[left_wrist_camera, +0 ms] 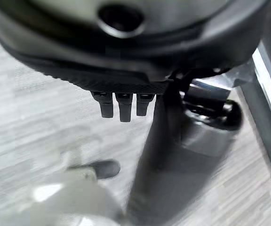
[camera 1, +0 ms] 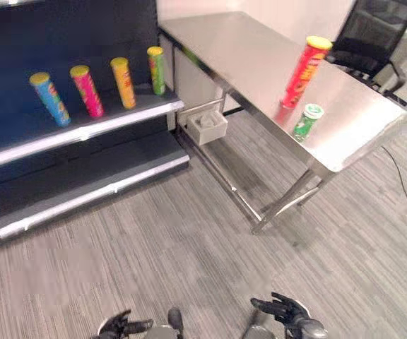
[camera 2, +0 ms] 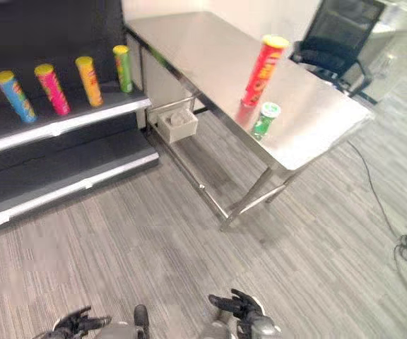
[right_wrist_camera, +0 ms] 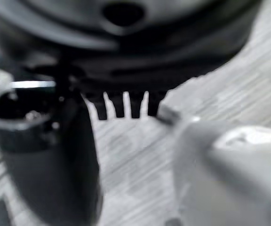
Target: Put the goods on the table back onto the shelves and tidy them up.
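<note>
Nearest, at the bottom edge: left hand (camera 1: 122,326) at about 7 o'clock, right hand (camera 1: 282,311) at about 5 o'clock, both low over the grey striped floor (camera 1: 154,240). Fingers (left_wrist_camera: 120,106) of the left hand straight and slightly apart, holding nothing. Fingers (right_wrist_camera: 118,106) of the right hand also straight and spread, nothing between them.

Farther away, at about 1 o'clock, a steel desk (camera 1: 246,56) running away from the camera. On its near end, a tall red can (camera 1: 304,70) standing upright with a yellow lid. Just beside it, toward the near edge of the desk, a short green can (camera 1: 307,120) with a white lid, also upright. The two cans near each other, not touching as far as visible.

At about 10 o'clock, dark shelves (camera 1: 83,131) with a silver front strip. On the upper board, four tall cans in a row, well apart from each other: blue can (camera 1: 49,99), pink can (camera 1: 87,90), orange can (camera 1: 123,82), green tall can (camera 1: 156,70). All four upright.

Between shelves and desk, at about 12 o'clock, a small white box (camera 1: 207,127) under the desk. Behind the desk, at about 2 o'clock, a black office chair (camera 1: 373,35).
</note>
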You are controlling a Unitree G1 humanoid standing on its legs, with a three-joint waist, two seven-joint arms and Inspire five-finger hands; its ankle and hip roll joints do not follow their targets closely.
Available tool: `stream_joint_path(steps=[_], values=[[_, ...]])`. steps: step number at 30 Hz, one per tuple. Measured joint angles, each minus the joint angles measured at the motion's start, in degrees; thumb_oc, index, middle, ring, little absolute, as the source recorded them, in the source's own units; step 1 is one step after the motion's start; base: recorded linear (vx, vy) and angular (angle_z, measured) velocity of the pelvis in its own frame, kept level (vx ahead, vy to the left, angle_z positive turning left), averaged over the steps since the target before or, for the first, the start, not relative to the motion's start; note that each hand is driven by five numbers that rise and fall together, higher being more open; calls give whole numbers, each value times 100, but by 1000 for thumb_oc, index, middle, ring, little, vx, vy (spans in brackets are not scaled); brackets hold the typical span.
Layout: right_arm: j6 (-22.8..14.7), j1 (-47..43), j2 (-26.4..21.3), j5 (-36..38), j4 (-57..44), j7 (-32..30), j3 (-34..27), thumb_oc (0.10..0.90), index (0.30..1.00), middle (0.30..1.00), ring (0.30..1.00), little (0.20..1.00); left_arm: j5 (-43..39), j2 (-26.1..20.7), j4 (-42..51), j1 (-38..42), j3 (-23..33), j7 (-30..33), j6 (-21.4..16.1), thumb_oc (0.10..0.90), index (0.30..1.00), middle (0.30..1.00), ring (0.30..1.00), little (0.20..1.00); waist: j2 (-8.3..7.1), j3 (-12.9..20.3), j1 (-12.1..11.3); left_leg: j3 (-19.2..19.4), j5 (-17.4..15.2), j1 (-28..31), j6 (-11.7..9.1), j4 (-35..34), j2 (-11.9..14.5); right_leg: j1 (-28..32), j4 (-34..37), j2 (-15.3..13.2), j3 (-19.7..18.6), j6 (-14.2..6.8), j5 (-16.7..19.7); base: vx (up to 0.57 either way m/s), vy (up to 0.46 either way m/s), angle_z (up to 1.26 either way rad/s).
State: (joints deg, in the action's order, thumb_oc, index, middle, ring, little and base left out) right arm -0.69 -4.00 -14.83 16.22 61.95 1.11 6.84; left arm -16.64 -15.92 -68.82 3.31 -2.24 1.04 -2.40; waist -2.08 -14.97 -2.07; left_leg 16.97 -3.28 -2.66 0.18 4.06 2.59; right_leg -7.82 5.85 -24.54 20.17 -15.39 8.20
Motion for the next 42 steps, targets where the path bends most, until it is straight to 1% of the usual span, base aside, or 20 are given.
stream_joint_path(steps=[1, 2, 3, 4, 6, 8, 11, 13, 14, 20, 22, 24, 26, 27, 29, 30, 33, 37, 38, 42], values=[[61, 115, -9, -5, 38, 2, 8, 800, 900, 900, 900, 900, 0, 10, 132, -20, -141, -21, -31, 800, 900, 900, 900, 900, 179, 30, -5, -189, 2, 62, -40, -337, 158, 17, -23, 255, -33, -38, 56, 420, -411, 6], [-117, 200, -9, -35, 185, 3, 8, 800, 900, 900, 900, 900, 0, 60, 216, -37, -193, -8, -132, 800, 900, 900, 900, 900, 235, 43, -35, -459, 138, 152, -618, -454, 257, 15, -534, 378, -13, -3, -55, 134, -223, 34], [-78, 390, -95, -51, -73, 56, 53, 800, 900, 900, 900, 900, 3, -14, 258, -88, -339, -16, -119, 800, 900, 900, 900, 900, 266, 172, -45, -568, 266, 104, -491, -411, 392, 228, -872, 606, -29, 31, -139, 134, -223, 57], [-49, 458, 32, -123, 439, 103, 282, 800, 900, 900, 900, 900, -4, -158, 266, -369, -390, 6, -123, 800, 900, 900, 900, 900, -323, 565, -39, -662, 463, 198, -543, -446, 339, 944, -803, 994, 102, 692, -724, 182, -318, 63], [53, 407, -94, -165, 509, 96, 279, 800, 900, 900, 900, 900, -4, -31, 235, -464, -471, -38, -86, 800, 900, 900, 900, 900, -251, 612, -46, -698, 558, 255, -495, -437, 586, 1117, -619, 1282, 148, 828, -589, 115, -223, 15], [-22, 334, -514, -164, 488, 82, 276, 800, 900, 900, 900, 900, -16, 331, 238, -511, -407, -62, -99, 800, 900, 900, 900, 900, 53, 658, 15, -803, 765, 216, -722, -358, 854, 1165, -528, 1723, 174, 960, -711, 134, -259, 2], [10, 484, -526, -164, 288, 47, 195, 800, 900, 900, 900, 900, -19, 230, 458, -435, -550, -44, -112, 800, 900, 900, 900, 900, 12, 669, -4, -960, 921, 141, -918, -151, 1146, 1340, -226, 2020, 267, 1148, -749, 279, -614, 10], [-65, 562, -454, -114, 202, 79, -305, 800, 900, 900, 900, 900, -127, 378, 337, -283, -670, -25, -99, 800, 900, 900, 900, 900, 190, 565, 137, -966, 767, -665, -1147, 1173, 1439, 1172, -661, 2377, 223, 1463, -1238, 40, -145, 35], [-27, 642, -351, -58, 93, 65, -53, 800, 900, 900, 900, 900, -136, 111, 562, -295, -440, -28, -182, 800, 900, 900, 900, 900, 10, 541, 12, -999, 1218, -835, -1082, 1576, 1524, 1228, -743, 2393, 299, 1739, -1315, 58, -118, 7], [16, 473, -521, -29, 277, 8, 393, 800, 900, 900, 900, 900, -162, 274, 390, -323, -390, -44, -94, 800, 900, 900, 900, 900, 35, 460, 122, -1103, 1212, -633, -1123, 1608, 1259, 1405, -504, 2561, 330, 1882, -1222, 58, -24, 1], [26, 248, -526, -10, 250, -49, 400, 800, 900, 900, 900, 900, -166, 286, 435, -168, -406, -70, -133, 800, 900, 900, 900, 900, -53, 208, 94, -1279, 463, -930, -1110, 1228, 689, 1334, -284, 2518, 96, 2022, -1082, 270, 112, 9], [10, -21, -593, -12, 283, -15, 397, 800, 900, 900, 900, 900, -157, 295, 399, -37, -454, -85, -113, 800, 900, 900, 900, 900, -56, 117, -133, -1631, 466, -814, -1007, -989, -86, 1111, -62, 2429, -346, 1644, -961, 358, 84, -79], [7, -176, -590, -13, 422, -11, 293, 800, 900, 900, 900, 900, -221, 441, 244, 124, -284, -78, -99, 800, 900, 900, 900, 900, 454, -161, -255, -1715, 1008, -947, -1124, -931, -86, 1570, 7, 2818, -550, 1820, -1068, 252, 87, -101], [-18, -108, -529, -12, 391, -5, 266, 800, 900, 900, 900, 900, -169, 414, 173, 97, -283, -74, -91, 800, 900, 900, 900, 900, 509, -107, -267, -1599, 1065, -965, -1069, -746, -4, 1672, 8, 2824, -570, 1857, -1079, 141, 61, -85], [-72, 26, -377, -12, 270, -6, 300, 800, 900, 900, 900, 900, -129, 306, 129, 55, -264, -45, -83, 800, 900, 900, 900, 900, 305, 2, -265, -1123, 1042, -1249, -824, 34, 17, 1719, 5, 2568, -565, 1823, -1112, 249, 165, -53], [-8, 206, -306, -16, 297, -9, 342, 800, 900, 900, 900, 900, -129, 234, 151, -20, -261, -36, -84, 800, 900, 900, 900, 900, 190, 79, -160, -938, 1201, -1102, -333, -26, -158, 1881, 3, 2322, -610, 1554, -1250, 278, 199, -36], [42, 315, -53, -18, 341, -5, 358, 800, 900, 900, 900, 900, -128, 44, 161, -141, -220, -41, -83, 800, 900, 900, 900, 900, -173, 233, -206, -665, 1206, -736, 136, -433, -421, 1916, 4, 2002, -605, 1340, -1327, 107, 84, -39], [22, 264, 14, -20, 247, 2, 380, 800, 900, 900, 900, 900, -129, 23, 276, 15, -219, -37, -98, 800, 900, 900, 900, 900, -154, 233, -203, -615, 1028, -353, 257, -781, -555, 1900, -132, 1891, -656, 1097, -1177, 285, 334, -11], [-1, 113, 46, -21, 282, -9, 358, 800, 900, 900, 900, 900, -128, 45, 233, -19, -229, -32, -88, 800, 900, 900, 900, 900, -74, 260, -301, -433, 938, -188, 376, -947, -525, 1504, -993, 1743, -699, 901, -1110, 81, 115, -41], [-11, 88, 32, -19, 247, 7, 377, 800, 900, 900, 900, 900, -129, 50, 253, -52, -430, -37, -97, 800, 900, 900, 900, 900, 87, 405, -333, -399, 794, -148, 397, -948, -551, 1120, -1594, 1695, -725, 757, -1021, 87, 161, -15]])
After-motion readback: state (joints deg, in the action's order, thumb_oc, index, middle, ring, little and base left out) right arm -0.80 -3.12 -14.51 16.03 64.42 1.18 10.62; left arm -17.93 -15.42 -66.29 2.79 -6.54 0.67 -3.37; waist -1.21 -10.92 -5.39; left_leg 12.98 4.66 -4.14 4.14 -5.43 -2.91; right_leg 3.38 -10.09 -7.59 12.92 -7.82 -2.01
